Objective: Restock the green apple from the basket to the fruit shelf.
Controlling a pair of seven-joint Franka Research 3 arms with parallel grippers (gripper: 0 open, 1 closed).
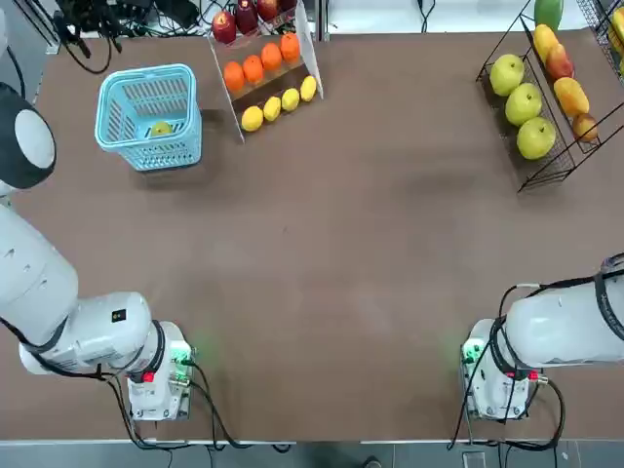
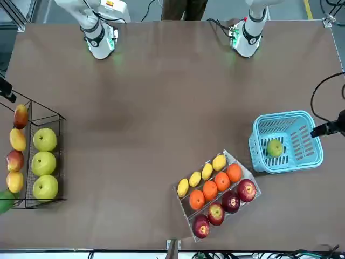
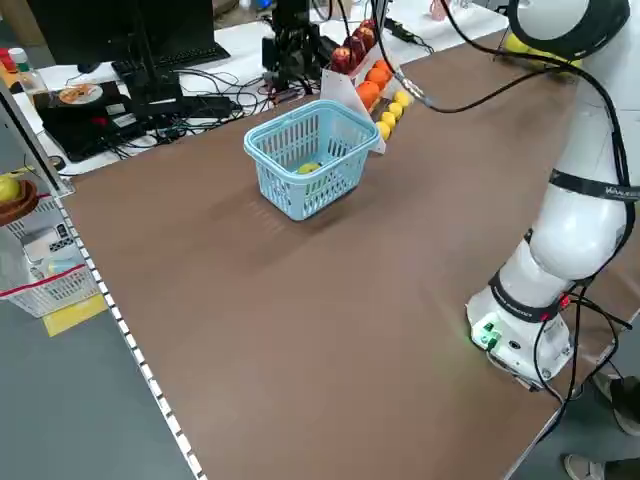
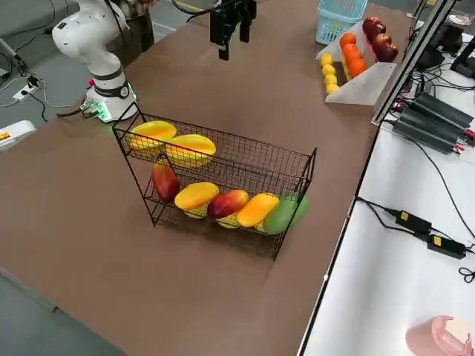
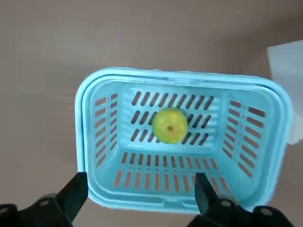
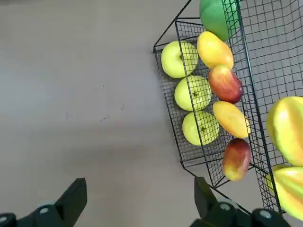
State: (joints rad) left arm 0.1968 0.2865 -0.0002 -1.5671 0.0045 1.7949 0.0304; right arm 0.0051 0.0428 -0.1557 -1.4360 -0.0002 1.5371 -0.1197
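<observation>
Spread fingers (image 5: pixel 75 195) of my left gripper (image 5: pixel 141 196) hang above the blue basket (image 5: pixel 184 74), where the green apple (image 5: pixel 170 125) sits on the floor, probably aligned for a descent; my right gripper (image 6: pixel 141 201), also open, waits near the fruit shelf (image 6: pixel 182 163).

1. Wears smooth, rounded white shells on left arm (image 1: pixel 39 263) and right arm (image 1: pixel 575 327)
2. Carries looping black cables (image 3: pixel 622 150), with a black strap (image 3: pixel 595 188)
3. Shows green lights (image 1: pixel 183 361) and small red spots (image 1: pixel 148 377)
4. Ends in black left gripper (image 5: pixel 141 177) and right gripper (image 6: pixel 140 182), with angular fingers (image 5: pixel 73 194) and round screw heads (image 5: pixel 226 203)
</observation>
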